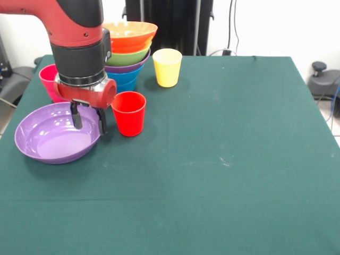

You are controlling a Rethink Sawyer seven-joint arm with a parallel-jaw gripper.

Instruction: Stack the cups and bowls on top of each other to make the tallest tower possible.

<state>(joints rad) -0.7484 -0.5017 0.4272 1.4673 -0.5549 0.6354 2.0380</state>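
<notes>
three cups: red cup [129,112], yellow cup [167,67], pink cup [48,79], one loose purple bowl [53,139], four stacked bowls [128,55]

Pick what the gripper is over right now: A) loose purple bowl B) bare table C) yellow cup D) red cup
A: the gripper hangs with its fingers open at the right-hand rim of the purple bowl; the red cup stands just beside it and the yellow cup is farther back.

Robotics lab: table [223,159] under green cloth, red-black robot arm [74,26] above it, cables [234,26] on white wall behind table, office-chair base [321,74] beside table.
</notes>
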